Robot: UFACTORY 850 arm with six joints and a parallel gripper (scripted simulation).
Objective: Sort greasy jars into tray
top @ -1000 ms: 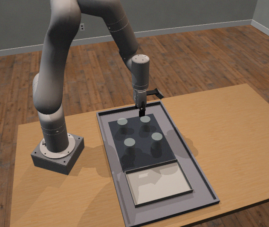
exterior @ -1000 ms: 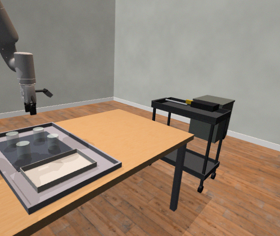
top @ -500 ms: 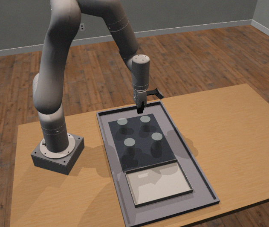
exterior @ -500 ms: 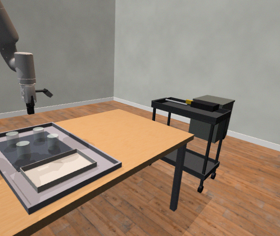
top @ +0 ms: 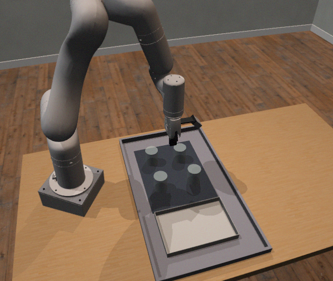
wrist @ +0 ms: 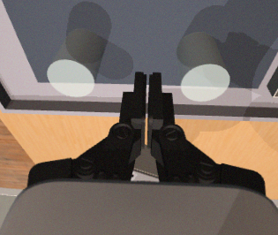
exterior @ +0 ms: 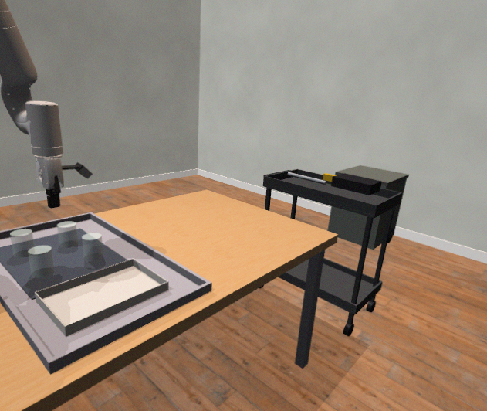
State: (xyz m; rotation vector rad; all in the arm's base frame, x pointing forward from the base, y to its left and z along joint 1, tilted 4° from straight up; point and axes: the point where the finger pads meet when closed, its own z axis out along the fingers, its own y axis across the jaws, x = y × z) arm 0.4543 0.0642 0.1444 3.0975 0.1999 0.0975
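The end effector [top: 172, 141] [exterior: 53, 201] [wrist: 147, 89] is closed on nothing, its tips together, high over the far-edge side of the desk [top: 293, 157] [exterior: 217, 229] [wrist: 57, 141]. In the top view it overlaps the approach to one jar, and I can't gauge the height between them.

All four jars stand mouth down on the mat [top: 175, 193] [exterior: 18, 269] [wrist: 141, 44]: a far left jar [top: 151, 157] [exterior: 21, 242] [wrist: 77, 66], a far right jar [top: 180, 153] [exterior: 66, 234], a near left jar [top: 160, 183] [exterior: 40, 261] [wrist: 204, 71] and a near right jar [top: 194, 176] [exterior: 92, 248]. The right pair falls outside the wrist view. Glass and shadow blur their lower edges; which are greasy can't be seen.

The tray [top: 197, 229] [exterior: 102, 296] sits toward the desk's near edge, its rim just beside the mat; the wrist view cuts most of it off. Gaps separate the jars, and a broad wooden stretch lies between the rimmed steel top [top: 208, 262] [exterior: 179, 284] [wrist: 4, 53] and the desk's right edge.
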